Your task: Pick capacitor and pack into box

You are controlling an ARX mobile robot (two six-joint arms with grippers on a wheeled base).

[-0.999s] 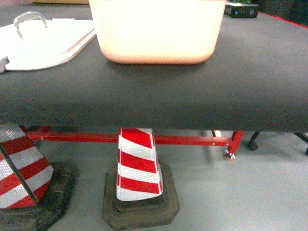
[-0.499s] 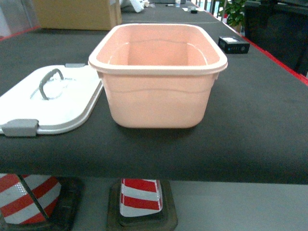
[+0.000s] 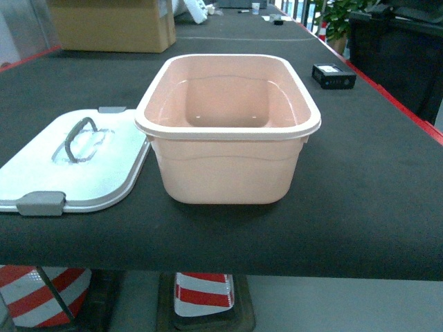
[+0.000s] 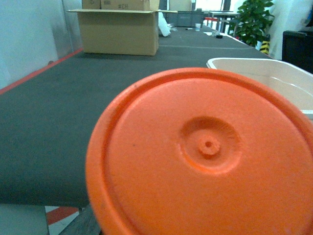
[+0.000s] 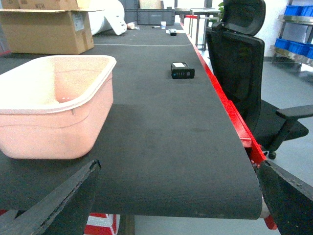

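The box (image 3: 228, 166) is a peach-pink tub standing open and empty in the middle of the black table (image 3: 374, 194). Its white lid (image 3: 83, 166) with grey clips lies flat to its left. In the left wrist view an orange round end face, the capacitor (image 4: 205, 156), fills the frame close to the camera, in the air before the table's front edge. It hides my left gripper's fingers. The box rim (image 4: 264, 73) shows behind it on the right. My right gripper (image 5: 177, 165) is open and empty at the table's front edge, right of the box (image 5: 54, 127). Neither gripper shows in the head view.
A brown cardboard carton (image 3: 114, 24) stands at the far left of the table. A small black device (image 3: 333, 75) lies far right near the red edge. A black office chair (image 5: 244, 63) stands beside the table on the right. Red-white cones (image 3: 204, 294) stand under it.
The head view has risen: from the table's underside and the cones, up to the box, and now looks down into its empty inside.
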